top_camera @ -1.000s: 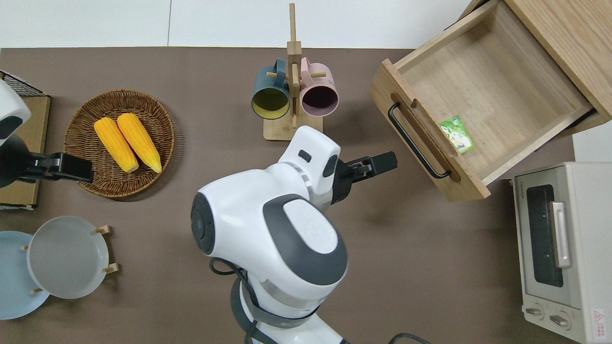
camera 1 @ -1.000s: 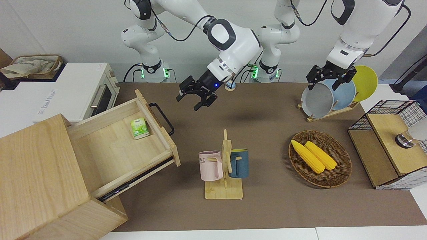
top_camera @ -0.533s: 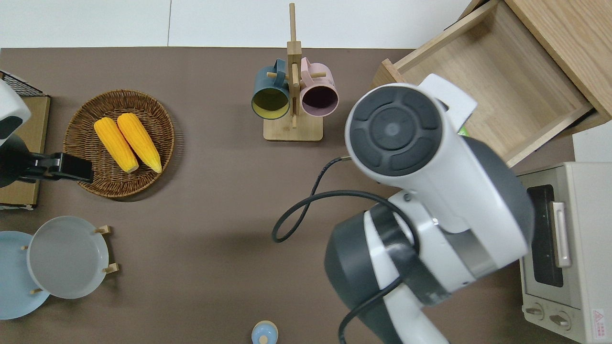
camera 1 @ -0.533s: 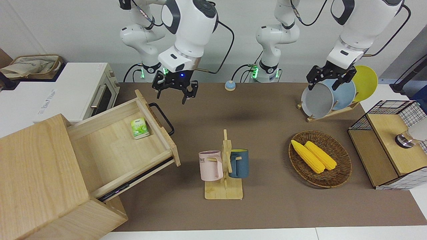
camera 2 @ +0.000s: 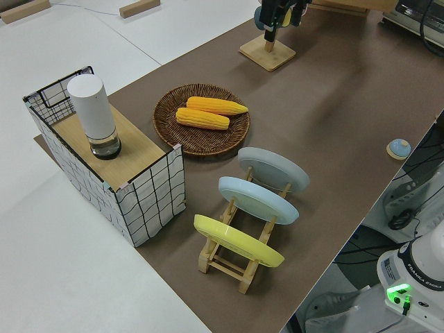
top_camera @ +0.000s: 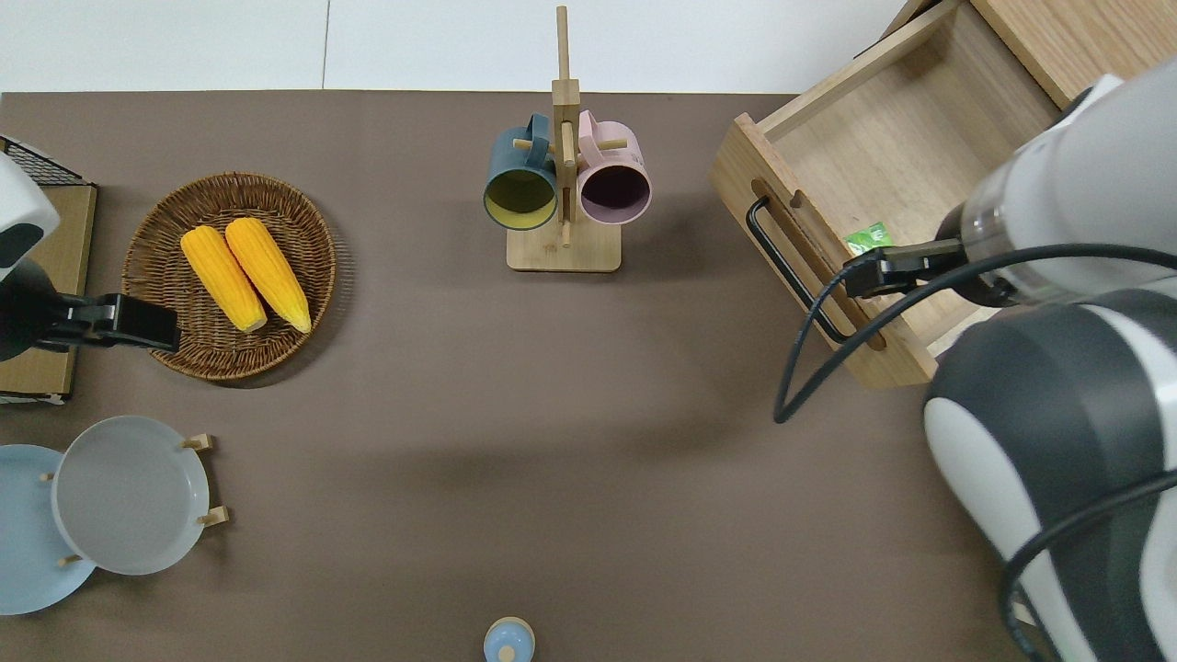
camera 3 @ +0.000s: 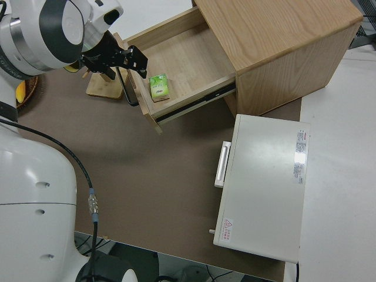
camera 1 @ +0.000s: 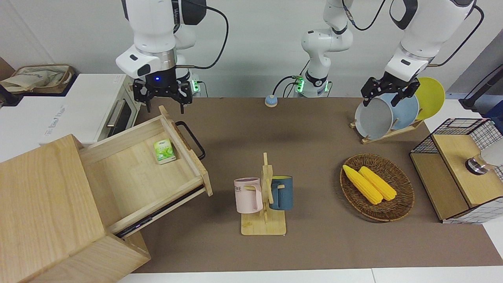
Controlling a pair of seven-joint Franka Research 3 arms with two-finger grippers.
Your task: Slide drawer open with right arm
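The light-wood drawer (camera 1: 137,173) stands pulled far out of the pale wooden cabinet (camera 1: 43,196). Its black bar handle (camera 1: 191,139) faces the middle of the table and also shows in the overhead view (top_camera: 795,276). A small green packet (camera 1: 164,151) lies inside, against the front panel. My right gripper (camera 1: 165,104), with a blue light at its wrist, is open and empty. In the overhead view it (top_camera: 874,274) is over the front panel's end nearer the robots, apart from the handle. It also shows in the right side view (camera 3: 130,59). The left arm is parked, its gripper (camera 1: 387,96) open.
A white toaster oven (camera 1: 98,110) stands beside the cabinet, nearer the robots. A mug rack (camera 1: 263,196) with a pink and a blue mug is mid-table. A basket with corn (camera 1: 401,204), a plate rack (camera 1: 387,114) and a wire-mesh rack (camera 1: 459,169) are toward the left arm's end.
My right arm has swung from over the middle of the table toward the drawer; its gripper is now over the drawer's front panel. The drawer and the left arm have not moved.
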